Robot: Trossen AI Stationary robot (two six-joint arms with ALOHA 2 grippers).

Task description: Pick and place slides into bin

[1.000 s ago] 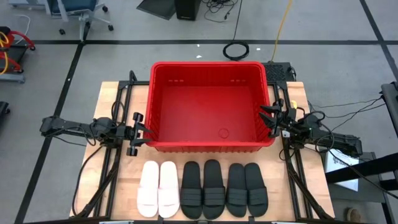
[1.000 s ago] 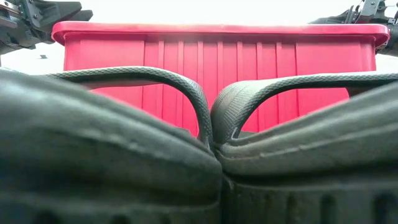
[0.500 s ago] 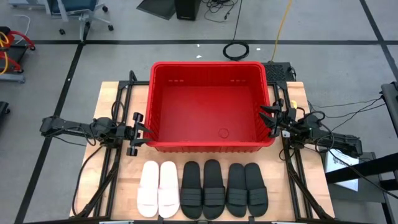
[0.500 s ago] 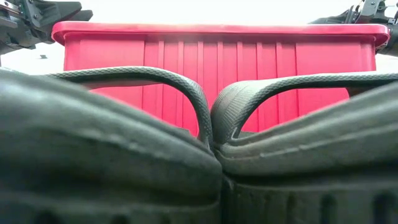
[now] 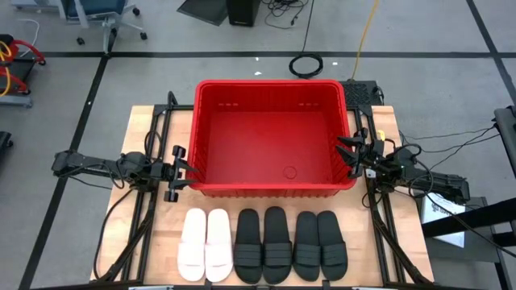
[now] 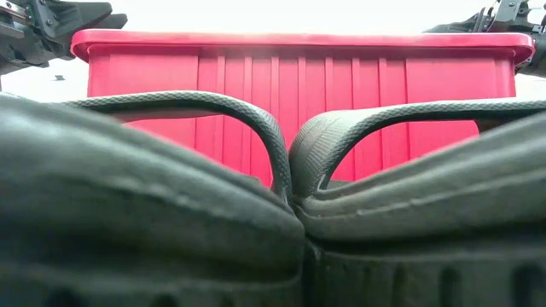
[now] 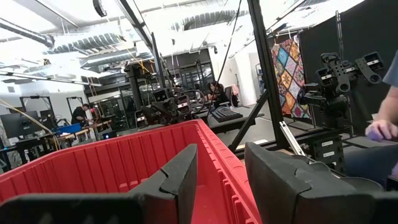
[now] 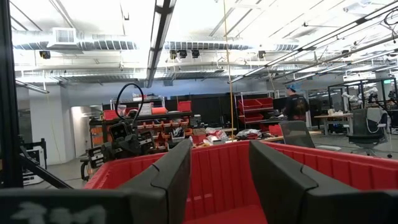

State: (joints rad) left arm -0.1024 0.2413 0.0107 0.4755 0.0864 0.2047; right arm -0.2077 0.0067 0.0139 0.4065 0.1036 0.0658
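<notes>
Nothing has moved in the last second. Your bin (image 5: 274, 137) sits empty mid-desk, six slides (image 5: 264, 243) lined along its near side. Left pincer (image 5: 185, 172) and right pincer (image 5: 348, 151) flank it, fingers apart, holding nothing.

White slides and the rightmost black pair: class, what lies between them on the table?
In the high view, another black pair lies between the white slides and the rightmost black pair.

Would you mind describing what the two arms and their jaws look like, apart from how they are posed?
Both arms are dark, slim and jointed, trailing black cables. The left gripper and right gripper end in two broad, matte black, wedge-shaped fingers. White markings are visible on the right one.
</notes>
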